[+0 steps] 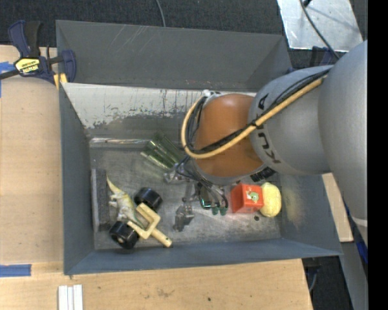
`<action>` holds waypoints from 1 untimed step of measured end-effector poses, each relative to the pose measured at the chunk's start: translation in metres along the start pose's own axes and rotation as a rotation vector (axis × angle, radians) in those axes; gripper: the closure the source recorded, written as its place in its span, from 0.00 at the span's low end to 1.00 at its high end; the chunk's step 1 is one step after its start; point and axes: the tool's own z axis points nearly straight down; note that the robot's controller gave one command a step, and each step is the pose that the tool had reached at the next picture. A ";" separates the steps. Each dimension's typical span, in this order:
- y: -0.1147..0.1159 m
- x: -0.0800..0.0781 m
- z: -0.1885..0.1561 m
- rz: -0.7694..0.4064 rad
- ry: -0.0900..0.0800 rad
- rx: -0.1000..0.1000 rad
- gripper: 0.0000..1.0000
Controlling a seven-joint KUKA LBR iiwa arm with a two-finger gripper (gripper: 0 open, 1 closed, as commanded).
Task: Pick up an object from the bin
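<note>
My gripper (186, 210) reaches down from under the arm's orange cover to the bin floor, near the middle of the front. Just to its right lies a small green and dark piece (211, 203). Beyond that sit an orange-red block (246, 198) and a yellow rounded lump (271, 199), touching each other. On the gripper's left rests a pale yellow toy with black wheels (137, 219). Behind it, a bundle of green sticks (160, 154) lies partly under the cover. Nothing shows in the gripper.
The arm and its orange cover with cables hang over the bin's right half and hide the floor beneath. The bin's sloping grey walls rise on all sides. Bare floor shows at the back left and along the front wall.
</note>
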 end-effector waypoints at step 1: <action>0.046 -0.023 0.015 0.141 -0.006 0.004 0.00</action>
